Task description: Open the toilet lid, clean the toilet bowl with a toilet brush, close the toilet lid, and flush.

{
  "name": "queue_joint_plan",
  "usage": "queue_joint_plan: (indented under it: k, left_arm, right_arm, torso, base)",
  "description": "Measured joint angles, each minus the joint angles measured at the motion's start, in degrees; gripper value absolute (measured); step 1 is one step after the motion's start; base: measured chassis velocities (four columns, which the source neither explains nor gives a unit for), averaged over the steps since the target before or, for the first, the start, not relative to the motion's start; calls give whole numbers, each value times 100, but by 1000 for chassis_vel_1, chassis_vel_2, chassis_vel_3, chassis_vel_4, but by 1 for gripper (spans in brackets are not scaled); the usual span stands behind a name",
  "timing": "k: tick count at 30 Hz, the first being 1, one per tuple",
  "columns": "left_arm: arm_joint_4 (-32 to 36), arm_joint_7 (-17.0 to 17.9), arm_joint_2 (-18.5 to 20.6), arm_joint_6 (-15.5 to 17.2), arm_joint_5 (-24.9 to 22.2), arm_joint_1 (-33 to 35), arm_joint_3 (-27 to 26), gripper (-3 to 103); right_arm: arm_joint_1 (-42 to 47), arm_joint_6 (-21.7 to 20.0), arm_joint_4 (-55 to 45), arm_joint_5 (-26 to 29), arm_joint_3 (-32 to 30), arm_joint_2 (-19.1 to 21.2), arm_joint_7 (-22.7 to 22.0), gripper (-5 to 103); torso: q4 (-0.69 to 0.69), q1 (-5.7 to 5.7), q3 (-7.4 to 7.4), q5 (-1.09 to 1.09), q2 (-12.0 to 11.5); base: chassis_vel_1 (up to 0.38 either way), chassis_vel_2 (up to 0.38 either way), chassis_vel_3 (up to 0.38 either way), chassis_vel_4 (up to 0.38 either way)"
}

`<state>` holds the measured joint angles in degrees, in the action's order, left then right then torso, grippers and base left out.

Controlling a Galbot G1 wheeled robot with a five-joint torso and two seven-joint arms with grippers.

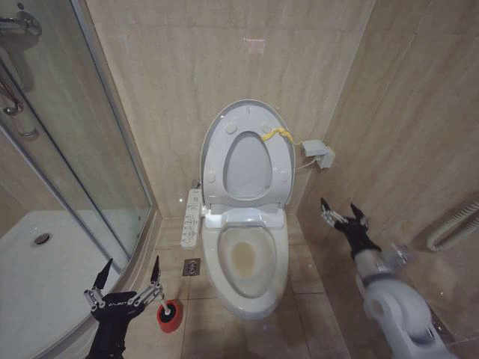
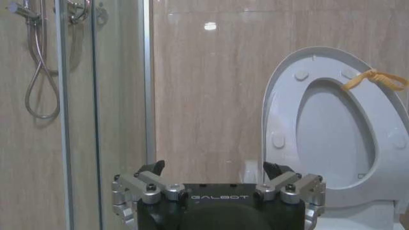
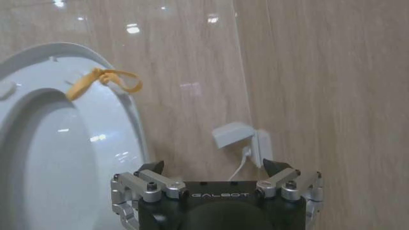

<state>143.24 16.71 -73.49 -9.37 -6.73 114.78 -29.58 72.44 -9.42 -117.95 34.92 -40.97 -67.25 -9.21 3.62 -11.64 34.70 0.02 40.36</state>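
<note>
Floor toilet against the tiled back wall (image 1: 172, 82), with a glass shower enclosure (image 1: 75, 149) and its white shower tray (image 1: 30, 262) on the robot's left. The toilet lid (image 1: 248, 153) stands raised, upright against the back wall, with the seat ring (image 1: 281, 173) lifted against it; a yellow strap (image 1: 275, 135) hangs at the lid's upper edge, toward the right. Below, the toilet bowl (image 1: 245, 258) lies open on the floor, a brownish stain visible on its inner surface. A white control panel (image 1: 191, 218) is mounted along the bowl's left side, and a small white wall box (image 1: 318, 153) with a cable sits on the wall right of the lid. A small floor drain (image 1: 191, 266) lies on the tiles just left of the bowl. The left hand (image 1: 128, 278) hovers low at the bowl's left, near the curved edge of the shower tray, its fingers spread wide and holding nothing. Just beside its right finger a red round holder cup (image 1: 169, 314) stands on the floor; the toilet brush's white handle rises out of it. The right hand (image 1: 340, 212) is held up to the right of the bowl, near the side wall, fingers likewise spread and empty.
</note>
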Motion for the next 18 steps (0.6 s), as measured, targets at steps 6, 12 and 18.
queue_joint_plan:
  k: [6,12,18]
  left_arm:
    - [0,0,0,0,0,0,1,100]
    - [0,0,0,0,0,0,0,100]
    - [0,0,0,0,0,0,0,100]
  right_arm:
    - [-513,121,451,-107,176,136,-7,100]
    - [-1113,260,923,-229,383,268,-20,100]
    - [-1159,270,972,-238,411,273,-26,100]
  torso:
    - [8,2,-1,-1,1]
    - [3,1,0,-2,0]
    - [8,2,-1,-2,0]
  base:
    - [0,0,0,0]
    - [0,0,0,0]
    - [0,0,0,0]
